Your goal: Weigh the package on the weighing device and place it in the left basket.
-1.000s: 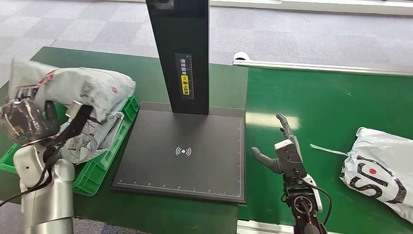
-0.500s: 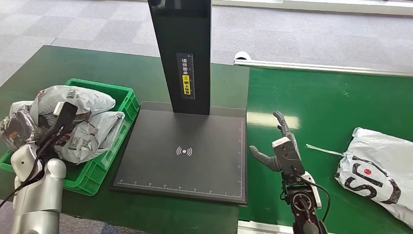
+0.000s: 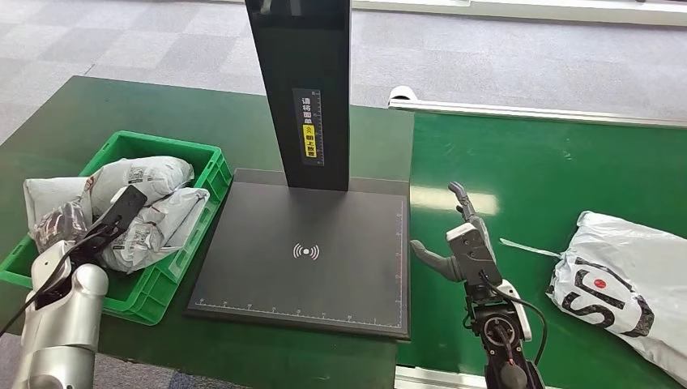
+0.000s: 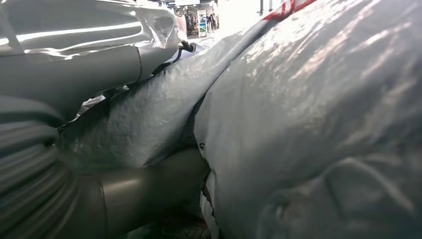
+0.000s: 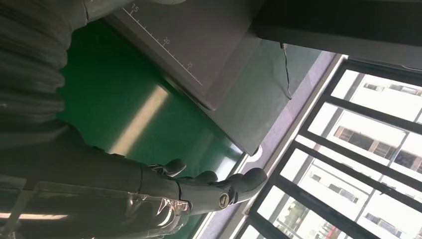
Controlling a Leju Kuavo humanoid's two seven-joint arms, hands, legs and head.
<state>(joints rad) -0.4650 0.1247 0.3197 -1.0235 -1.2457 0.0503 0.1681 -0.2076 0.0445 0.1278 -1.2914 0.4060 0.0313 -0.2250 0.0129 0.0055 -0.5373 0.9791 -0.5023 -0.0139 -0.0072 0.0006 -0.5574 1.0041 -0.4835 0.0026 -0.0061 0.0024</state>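
My left hand (image 3: 91, 231) lies among grey plastic mailer packages (image 3: 139, 175) in the green plastic basket (image 3: 205, 167); I cannot tell its grip. Withdrawing could snag one out. My right hand (image 3: 455, 243) hovers spread, empty.

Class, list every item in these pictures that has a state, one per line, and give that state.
Left hand: down among the packages in the basket; grip unclear.
Right hand: open, holding nothing.
Green basket: holds grey packages.
Scale platform: bare.
White package: lying on the green table.
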